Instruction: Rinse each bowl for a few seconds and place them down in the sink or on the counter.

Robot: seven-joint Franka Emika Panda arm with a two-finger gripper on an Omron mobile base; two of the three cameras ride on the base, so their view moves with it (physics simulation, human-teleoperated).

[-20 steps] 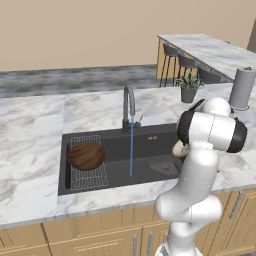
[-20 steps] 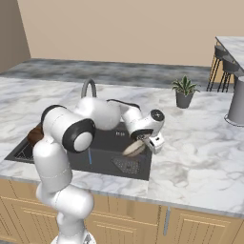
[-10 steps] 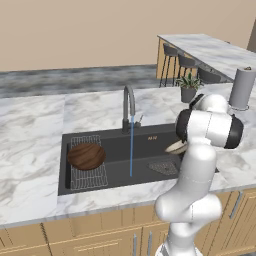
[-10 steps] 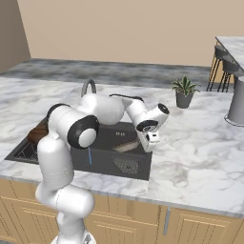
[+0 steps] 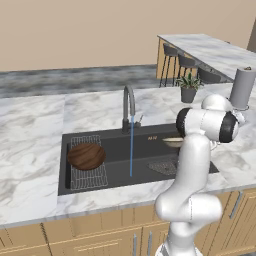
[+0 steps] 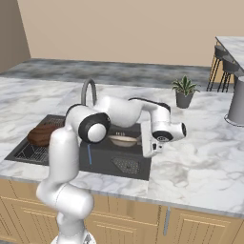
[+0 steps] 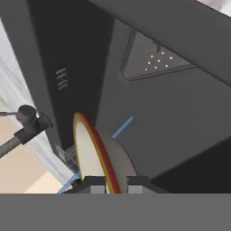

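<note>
My gripper (image 6: 144, 140) is shut on the rim of the smaller tan bowl (image 6: 123, 140), which it holds about level over the right half of the black sink (image 6: 102, 159). In the hand view that bowl (image 7: 97, 151) stands edge-on between the fingertips (image 7: 96, 186), with my gripper (image 7: 113, 184) clamped on its rim. From the left, the tan bowl (image 5: 173, 142) peeks out beside the arm. The wide brown bowl (image 5: 86, 155) lies on the wire rack at the left end of the sink (image 5: 107, 181). A thin stream of water (image 5: 131, 147) runs from the grey tap (image 5: 128, 106), left of the held bowl.
A mesh strainer (image 5: 162, 166) sits on the sink floor below the held bowl. A potted plant (image 6: 183, 92) and a grey cylinder (image 6: 237, 102) stand on the marble counter (image 6: 200, 167) to the right. The raised bar top with stools (image 5: 200, 50) lies behind.
The hand has turned and shifted, bringing the tan bowl from a tilted pose to about level over the right of the sink. The brown bowl and the water stream are unchanged.
</note>
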